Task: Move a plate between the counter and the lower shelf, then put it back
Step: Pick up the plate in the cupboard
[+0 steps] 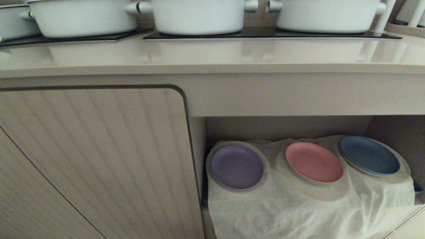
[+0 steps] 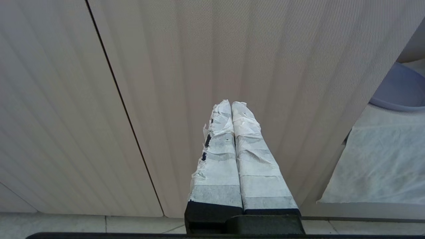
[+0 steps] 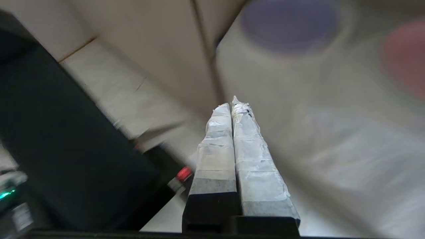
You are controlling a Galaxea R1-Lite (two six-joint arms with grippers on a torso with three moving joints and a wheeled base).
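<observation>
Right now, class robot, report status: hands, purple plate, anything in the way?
Left hand shut, parked by the cupboard door. Right hand shut, empty. Purple plate on lower shelf, untouched. Nothing blocking.

Left end effector (image 2: pixel 231 103) with taped fingers pressed together, empty. Right end effector (image 3: pixel 231 101) likewise closed, holding nothing.

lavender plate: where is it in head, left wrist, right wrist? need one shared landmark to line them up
Head view: the lavender plate is leftmost of three plates in the lower shelf, resting on the white sheet.
Left wrist view: only a sliver of the plate shows at the right edge, past the ribbed cabinet door.
Right wrist view: blurred, the plate sits at the top, right of centre.
Shared landmark: the white sheet under the plate.
</observation>
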